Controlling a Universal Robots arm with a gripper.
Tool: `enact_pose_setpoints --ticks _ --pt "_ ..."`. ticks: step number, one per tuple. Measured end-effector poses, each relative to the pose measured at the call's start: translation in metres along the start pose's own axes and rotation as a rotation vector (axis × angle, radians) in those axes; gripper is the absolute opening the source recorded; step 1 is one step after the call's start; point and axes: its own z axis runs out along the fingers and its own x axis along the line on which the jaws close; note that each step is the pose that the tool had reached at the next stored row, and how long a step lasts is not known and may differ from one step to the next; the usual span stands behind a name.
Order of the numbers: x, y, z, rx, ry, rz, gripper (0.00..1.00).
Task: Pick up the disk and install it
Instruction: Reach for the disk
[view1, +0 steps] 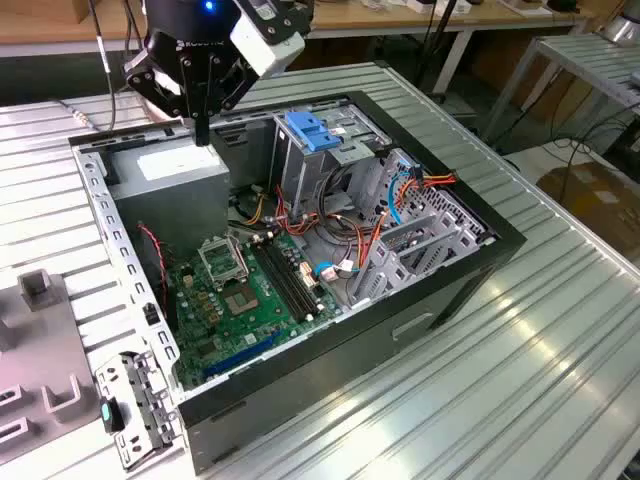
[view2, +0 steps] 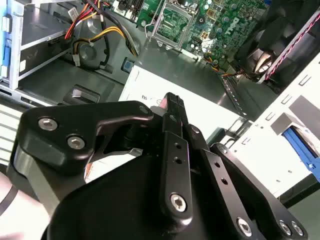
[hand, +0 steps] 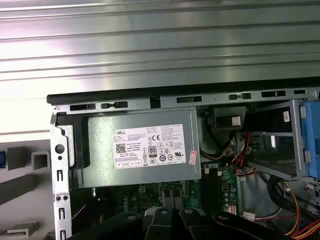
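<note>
second wrist view: what looks to be the disk (view2: 300, 145) shows as blue plastic carrier strips lying in a recess of a pale grey holder (view2: 300, 107), just outside the metal wall of the open computer case (view2: 231, 134). its label and metal body are hidden, so i cannot be sure of it. the gripper (view2: 172, 102) is black, and its two fingers are pressed together with nothing between them.

in the exterior view the gripper (view1: 203, 132) hangs point-down over the grey power supply (view1: 170, 175) in one corner of the case. in the first wrist view that box carries a white sticker (hand: 150, 147) with black print, a barcode and rows of small marks, and a small red tag (hand: 192, 157) sits at the sticker's corner.

inside the case lie the green motherboard (view1: 240, 290), a tall metal cage (view1: 300, 175) topped by a blue latch (view1: 313, 130), and red and orange cables (view1: 435, 182). the case rests on a ribbed metal table (view1: 540, 380).
</note>
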Motion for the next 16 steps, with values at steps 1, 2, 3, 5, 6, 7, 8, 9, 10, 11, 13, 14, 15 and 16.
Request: enact_pose_setpoints --ticks 1,2,3,5,6,7,8,9,10,11,13,14,15,16 --pt "0.0003 0.0000 0.0000 0.0000 0.0000 0.000 0.11" --pt "0.0011 0.0000 0.0000 0.0000 0.0000 0.000 0.11" --pt "0.0020 -0.0001 0.0000 -0.0001 0.0000 0.000 0.11" --pt "0.0041 -0.0003 -0.0001 0.0001 0.0000 0.000 0.11" --pt "0.0048 -0.0004 -0.0001 0.0001 0.0000 0.000 0.11" --pt "0.0053 -0.0004 -0.0001 0.0000 0.0000 0.000 0.11" --pt "0.0058 -0.0004 -0.0001 0.0000 0.0000 0.000 0.11" --pt "0.0067 -0.0005 -0.0001 0.0001 0.0000 0.000 0.11" --pt "0.0072 -0.0005 -0.0001 0.0000 0.0000 0.000 0.11" --pt "0.0076 -0.0006 -0.0001 0.0000 0.0000 0.000 0.11" --pt "0.0088 -0.0007 -0.0001 0.0000 0.0000 0.000 0.11" --pt "0.0092 -0.0007 -0.0001 0.0000 0.0000 0.000 0.11" --pt "0.0095 -0.0007 -0.0001 0.0000 0.0000 0.000 0.11" --pt "0.0102 -0.0008 -0.0001 0.0001 0.0000 0.000 0.11"
